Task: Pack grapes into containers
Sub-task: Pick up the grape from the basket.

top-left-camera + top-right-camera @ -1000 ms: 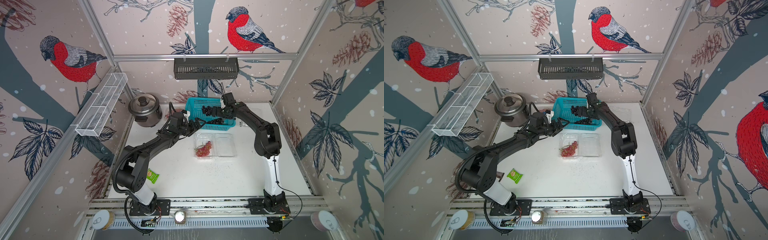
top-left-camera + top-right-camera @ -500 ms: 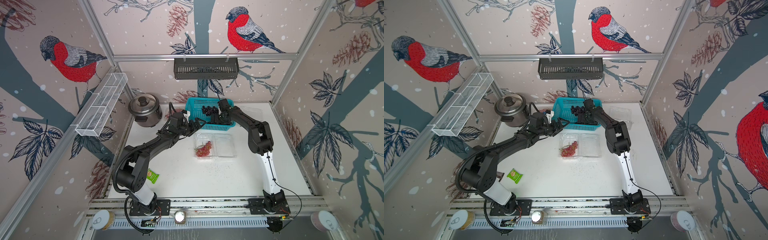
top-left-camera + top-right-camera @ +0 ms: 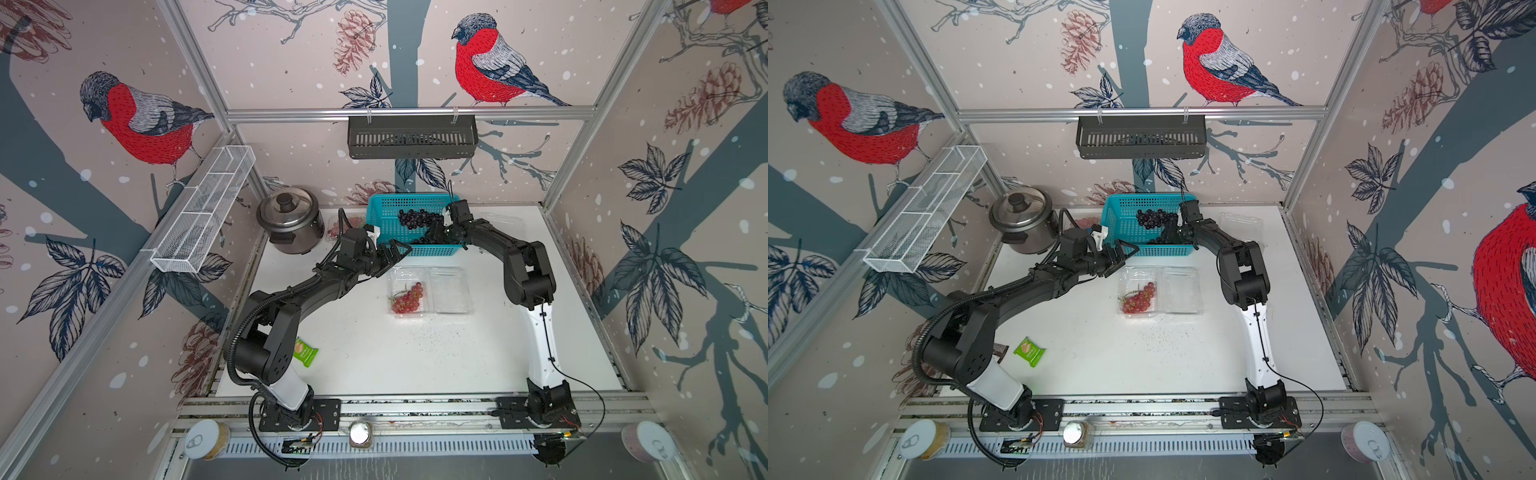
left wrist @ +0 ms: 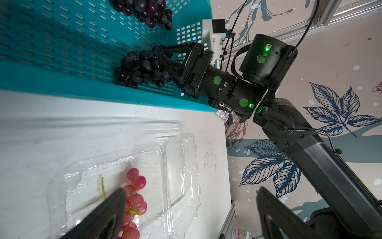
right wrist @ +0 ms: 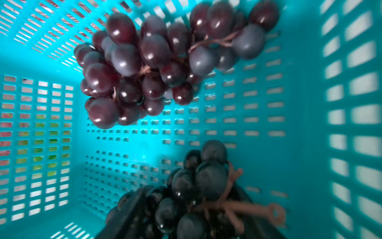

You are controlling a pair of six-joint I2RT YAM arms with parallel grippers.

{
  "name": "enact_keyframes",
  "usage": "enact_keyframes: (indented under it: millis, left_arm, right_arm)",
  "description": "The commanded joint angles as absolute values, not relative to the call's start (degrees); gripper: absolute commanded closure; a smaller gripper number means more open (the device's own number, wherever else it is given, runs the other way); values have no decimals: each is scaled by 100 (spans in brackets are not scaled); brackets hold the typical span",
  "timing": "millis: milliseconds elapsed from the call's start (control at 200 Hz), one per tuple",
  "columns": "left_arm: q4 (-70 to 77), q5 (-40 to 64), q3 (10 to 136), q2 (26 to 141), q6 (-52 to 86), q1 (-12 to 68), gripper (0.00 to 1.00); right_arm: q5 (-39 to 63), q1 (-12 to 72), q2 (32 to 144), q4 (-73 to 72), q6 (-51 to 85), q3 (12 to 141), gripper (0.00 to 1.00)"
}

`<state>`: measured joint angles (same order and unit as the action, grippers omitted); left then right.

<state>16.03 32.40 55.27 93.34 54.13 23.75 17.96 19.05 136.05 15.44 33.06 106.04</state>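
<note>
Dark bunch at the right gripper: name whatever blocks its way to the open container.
The teal basket's front wall stands between the dark bunch and the open container. The open left gripper hovers at that container's far left corner, close beside the path.

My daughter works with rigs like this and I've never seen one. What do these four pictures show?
Two black robot arms work over a white table. Two pictures look down from above; two come from cameras on the arms' wrists. On the table: a teal basket of dark grapes, an open clear container with red grapes, a rice cooker, a green packet. The left end effector hovers open, empty. The right end effector is inside the basket, fingers either side of a dark bunch; a firm grip isn't clear.
</note>
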Motion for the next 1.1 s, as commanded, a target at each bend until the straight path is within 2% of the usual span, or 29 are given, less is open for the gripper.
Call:
enact_keyframes:
  millis: [0, 125, 600, 1096]
  left_arm:
    - [1816, 3313, 5514, 9297, 5467, 2364, 3]
    - [1795, 3302, 5489, 9268, 5467, 2364, 3]
    - [1667, 3243, 5431, 9139, 5427, 2364, 3]
    - [1602, 3164, 5361, 8948, 5441, 2363, 3]
  right_arm:
    - [1907, 1879, 13537, 1782, 3334, 10521, 47]
    - [1966, 1848, 13448, 1682, 3294, 10477, 57]
    - [2162, 1808, 13039, 1507, 3333, 10475, 66]
    - [2083, 1807, 12677, 1730, 3195, 10608, 69]
